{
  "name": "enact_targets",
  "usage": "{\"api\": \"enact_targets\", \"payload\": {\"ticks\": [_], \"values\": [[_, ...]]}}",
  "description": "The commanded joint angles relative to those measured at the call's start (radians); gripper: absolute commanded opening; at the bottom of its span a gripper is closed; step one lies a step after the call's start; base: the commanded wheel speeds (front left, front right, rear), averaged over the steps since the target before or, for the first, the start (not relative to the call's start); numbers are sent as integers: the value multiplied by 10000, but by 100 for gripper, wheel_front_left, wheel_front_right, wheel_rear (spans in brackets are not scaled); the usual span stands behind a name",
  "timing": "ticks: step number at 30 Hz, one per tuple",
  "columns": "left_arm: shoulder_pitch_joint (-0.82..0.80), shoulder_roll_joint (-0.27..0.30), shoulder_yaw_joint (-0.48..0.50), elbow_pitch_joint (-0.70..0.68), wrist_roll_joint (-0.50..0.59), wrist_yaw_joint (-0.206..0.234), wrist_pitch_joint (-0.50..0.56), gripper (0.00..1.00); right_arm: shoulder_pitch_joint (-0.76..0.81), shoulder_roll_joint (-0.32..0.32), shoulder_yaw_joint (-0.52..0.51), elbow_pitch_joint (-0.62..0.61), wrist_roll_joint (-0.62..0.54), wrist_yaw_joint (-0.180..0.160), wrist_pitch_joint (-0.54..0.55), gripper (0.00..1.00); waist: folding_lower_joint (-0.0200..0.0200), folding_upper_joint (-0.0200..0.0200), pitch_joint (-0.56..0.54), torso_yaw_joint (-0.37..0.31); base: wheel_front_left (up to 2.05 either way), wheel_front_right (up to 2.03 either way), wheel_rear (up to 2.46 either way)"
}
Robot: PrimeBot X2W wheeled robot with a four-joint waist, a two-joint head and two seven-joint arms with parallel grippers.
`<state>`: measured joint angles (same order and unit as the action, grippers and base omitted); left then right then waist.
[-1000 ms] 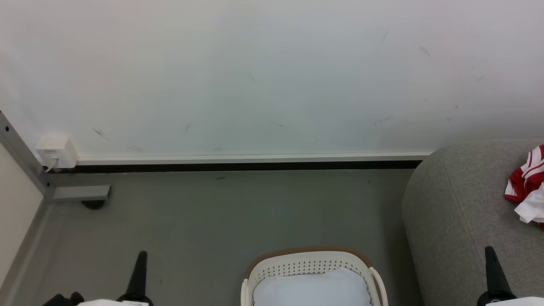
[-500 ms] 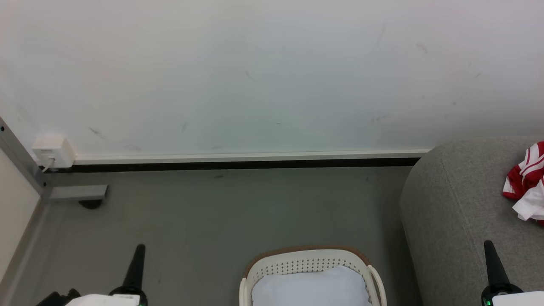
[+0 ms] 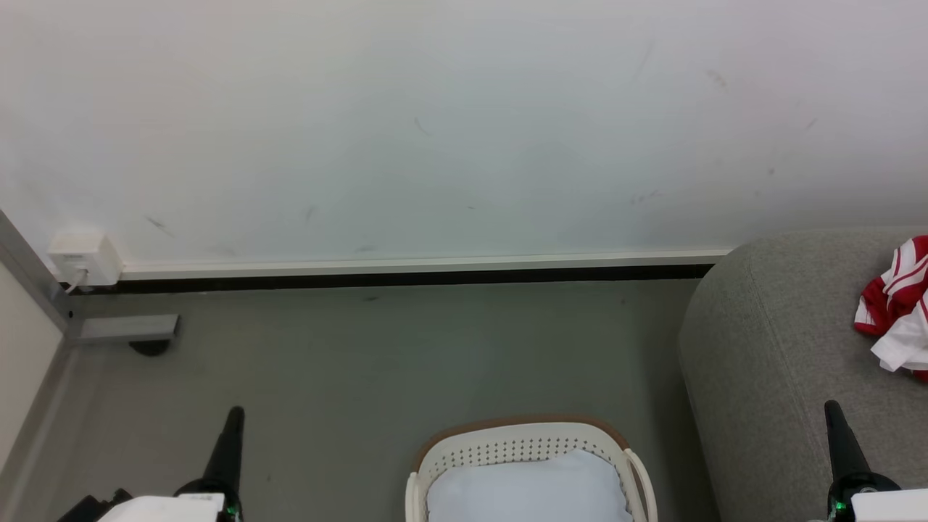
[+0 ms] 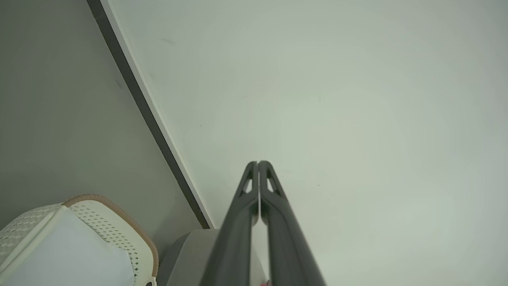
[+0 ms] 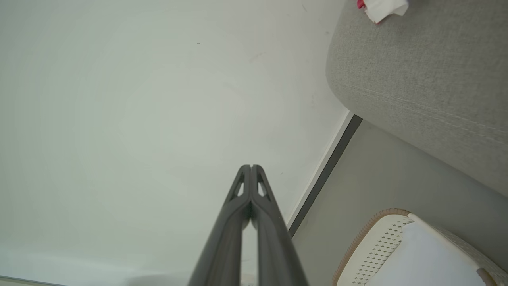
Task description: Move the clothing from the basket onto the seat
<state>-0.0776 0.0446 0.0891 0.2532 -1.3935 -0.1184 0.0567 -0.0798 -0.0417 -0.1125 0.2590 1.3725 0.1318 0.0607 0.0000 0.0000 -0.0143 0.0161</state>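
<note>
- At the far left a white socket box [image 3: 83, 257] sits low on the wall [image 3: 464, 123], beside a grey metal frame foot [image 3: 123, 328]. Both are well apart from the work and block nothing.
- The left gripper [image 3: 233, 420] hangs over bare floor [image 3: 348, 362], its fingers [image 4: 274, 198] clenched tip to tip on nothing. It looks parked, pointing towards the wall, not reaching.
- The basket [image 3: 522, 428] stands on the floor between the two arms, just beside the seat, probably so either arm can dip in. Inside it lies a pale blue-white surface [image 3: 529, 489]; whether that is a lining or a cloth cannot be told.
- The seat [image 3: 761, 348] rises at the right, its rounded end near the dark skirting [image 3: 406, 278]. That end stands between the basket and the cushion top, so a carried piece would have to clear it.
- The right gripper [image 3: 834, 428] hovers before the seat, fingers [image 5: 238, 222] likewise pressed together and empty.
- The clothing [image 3: 888, 312], red with white stripes, lies crumpled on top of the seat at the picture's right edge, so that piece looks delivered.
</note>
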Motion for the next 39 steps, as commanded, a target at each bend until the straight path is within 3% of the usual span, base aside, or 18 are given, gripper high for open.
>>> {"api": "enact_targets", "payload": {"ticks": [1, 29, 39], "values": [[-181, 82, 67, -52, -232, -64, 85, 0, -182, -107, -38, -81, 262, -16, 43, 0, 0, 0, 8, -9, 0, 0, 0], [-453, 89, 298, -21, -2232, -153, 620, 0, -430, -123, -54, -97, 2414, -21, 581, 0, 0, 0, 141, -158, 0, 0, 0], [-439, 88, 295, -19, -2236, -146, 629, 0, -411, -119, -53, -92, 2394, -21, 590, 0, 0, 0, 143, -161, 0, 0, 0]]}}
